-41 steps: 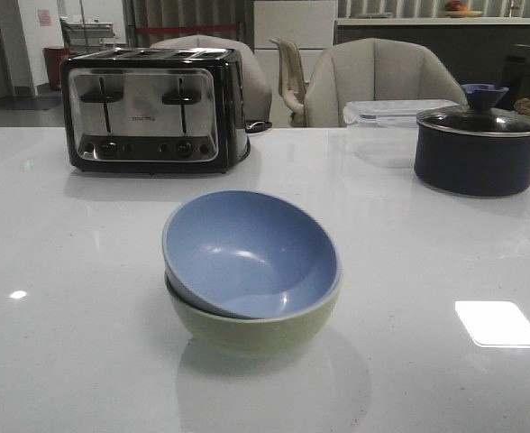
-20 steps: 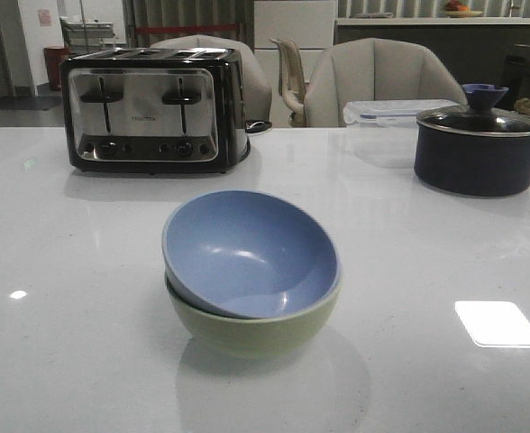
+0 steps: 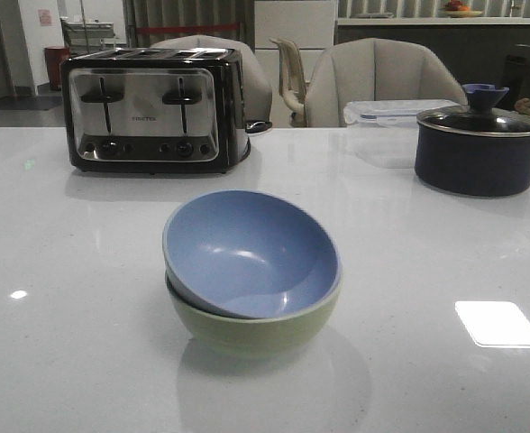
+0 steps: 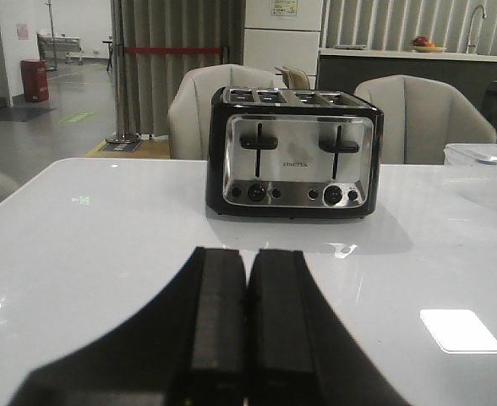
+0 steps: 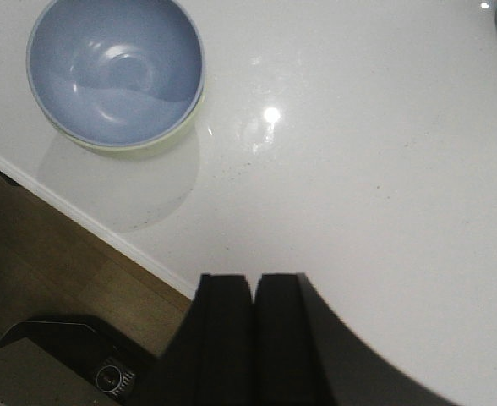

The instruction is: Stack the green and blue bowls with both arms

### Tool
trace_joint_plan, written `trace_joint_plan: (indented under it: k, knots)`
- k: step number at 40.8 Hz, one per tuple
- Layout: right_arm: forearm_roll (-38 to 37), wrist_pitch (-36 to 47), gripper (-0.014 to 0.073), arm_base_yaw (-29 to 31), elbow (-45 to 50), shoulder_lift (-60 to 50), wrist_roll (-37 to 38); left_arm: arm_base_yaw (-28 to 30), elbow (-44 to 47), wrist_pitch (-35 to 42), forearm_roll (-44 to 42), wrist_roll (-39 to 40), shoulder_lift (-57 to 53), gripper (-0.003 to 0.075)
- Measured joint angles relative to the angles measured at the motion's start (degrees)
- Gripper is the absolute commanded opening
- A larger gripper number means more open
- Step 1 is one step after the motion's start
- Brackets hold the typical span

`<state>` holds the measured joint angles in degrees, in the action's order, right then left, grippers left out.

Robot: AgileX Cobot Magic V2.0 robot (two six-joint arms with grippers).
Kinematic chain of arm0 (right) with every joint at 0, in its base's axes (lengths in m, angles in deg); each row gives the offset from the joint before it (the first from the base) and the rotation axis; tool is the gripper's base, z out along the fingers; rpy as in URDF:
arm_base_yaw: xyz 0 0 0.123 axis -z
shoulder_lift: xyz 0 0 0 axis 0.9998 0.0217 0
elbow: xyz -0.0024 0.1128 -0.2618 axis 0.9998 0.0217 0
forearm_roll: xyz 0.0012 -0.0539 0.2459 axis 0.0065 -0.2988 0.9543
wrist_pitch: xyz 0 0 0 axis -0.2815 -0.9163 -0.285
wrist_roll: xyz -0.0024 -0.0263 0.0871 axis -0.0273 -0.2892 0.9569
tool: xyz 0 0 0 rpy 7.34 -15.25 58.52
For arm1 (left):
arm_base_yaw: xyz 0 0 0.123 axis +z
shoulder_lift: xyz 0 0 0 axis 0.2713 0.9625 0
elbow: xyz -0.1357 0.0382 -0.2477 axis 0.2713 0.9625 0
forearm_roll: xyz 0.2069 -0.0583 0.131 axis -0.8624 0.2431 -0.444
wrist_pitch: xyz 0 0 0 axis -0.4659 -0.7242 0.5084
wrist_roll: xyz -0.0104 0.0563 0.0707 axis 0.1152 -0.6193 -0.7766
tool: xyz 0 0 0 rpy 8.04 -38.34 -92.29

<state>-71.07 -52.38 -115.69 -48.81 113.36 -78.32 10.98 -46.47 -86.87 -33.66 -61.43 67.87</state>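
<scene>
Blue bowl [image 3: 247, 253] nested in green bowl [image 3: 247, 329], frame centre; we judge stacking done. Left gripper [image 4: 247, 338] and right gripper [image 5: 253, 338] clenched, empty; nothing remains.

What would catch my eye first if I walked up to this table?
Probably the blue bowl nested slightly askew inside the green bowl, near the table's front edge. Behind them to the left stands a shiny four-slot toaster, and at far right a dark lidded pot.
</scene>
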Motion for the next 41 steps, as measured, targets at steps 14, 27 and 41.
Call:
trace_joint_plan:
  k: [14, 27, 41]
  knots:
    - [0.0, 0.0, 0.0034, 0.0, 0.0, 0.0, 0.0, 3.4, 0.0, 0.0, 0.0, 0.0, 0.0, 0.0101]
    - [0.0, 0.0, 0.0034, 0.0, 0.0, 0.0, 0.0, 3.4, 0.0, 0.0, 0.0, 0.0, 0.0, 0.0100]
    - [0.0, 0.0, 0.0034, 0.0, 0.0, 0.0, 0.0, 3.4, 0.0, 0.0, 0.0, 0.0, 0.0, 0.0100]
